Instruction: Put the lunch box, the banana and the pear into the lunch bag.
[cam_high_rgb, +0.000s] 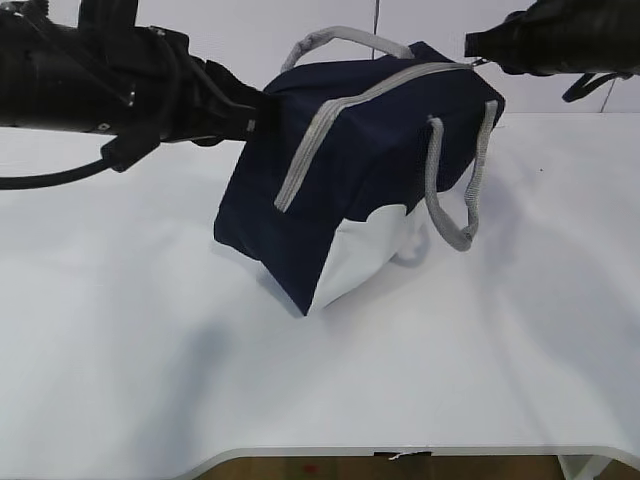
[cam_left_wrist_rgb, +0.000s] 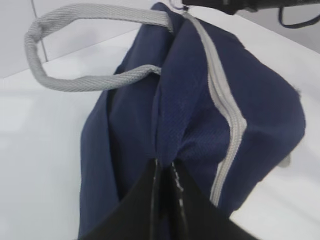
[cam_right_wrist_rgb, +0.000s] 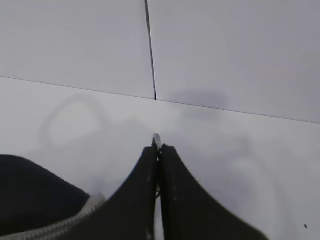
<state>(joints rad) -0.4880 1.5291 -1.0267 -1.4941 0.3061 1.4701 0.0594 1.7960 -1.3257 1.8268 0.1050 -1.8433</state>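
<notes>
The navy-blue lunch bag (cam_high_rgb: 350, 170) with white lower panels stands tilted on one lower corner on the white table, its grey zipper (cam_high_rgb: 330, 120) closed. My left gripper (cam_high_rgb: 262, 105) is shut on a fold of the bag's blue fabric at its left end; the left wrist view shows the left gripper (cam_left_wrist_rgb: 165, 162) pinching that cloth. My right gripper (cam_high_rgb: 472, 50) is shut at the bag's upper right corner. In the right wrist view a metal ring pull (cam_right_wrist_rgb: 156, 137) pokes out between the tips of the right gripper (cam_right_wrist_rgb: 158, 146). The lunch box, banana and pear are out of view.
Two grey webbing handles show: one (cam_high_rgb: 455, 215) hangs down the bag's right side, the other (cam_high_rgb: 340, 38) arches over its top. The white table's front edge (cam_high_rgb: 400, 452) runs along the bottom. A pale wall stands behind.
</notes>
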